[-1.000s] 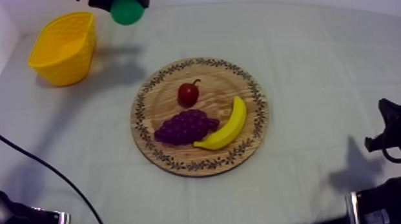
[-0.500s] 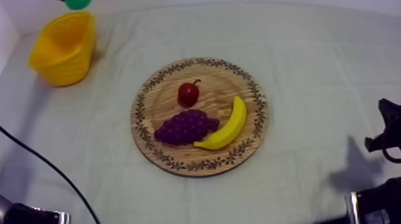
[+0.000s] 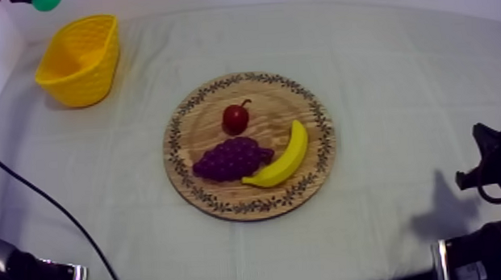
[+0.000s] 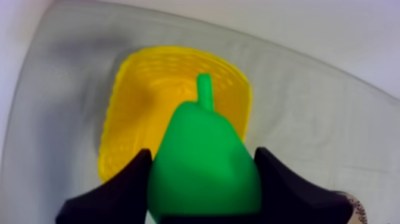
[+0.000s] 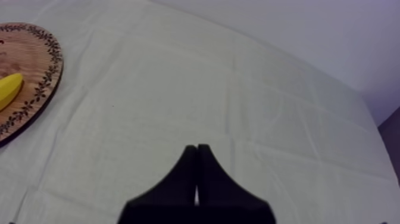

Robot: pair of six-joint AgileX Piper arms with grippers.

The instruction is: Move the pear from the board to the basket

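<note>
**Pear held over basket**

At near right edge of bench, right hand (image 5: 197, 149) pressed together above bare cloth. Mid-bench, on board (image 3: 195, 129): banana (image 3: 283, 158), grapes (image 3: 232, 158), small red fruit (image 3: 236, 117). At far left corner, basket (image 3: 77, 72); over it, pear (image 4: 202, 179), pinched in left hand (image 4: 202, 156).

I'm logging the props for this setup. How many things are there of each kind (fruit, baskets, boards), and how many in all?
Fruit: 4 (pear, small red fruit, bunch of grapes, banana)
Yellow basket: 1
Wooden board: 1
Total: 6
</note>
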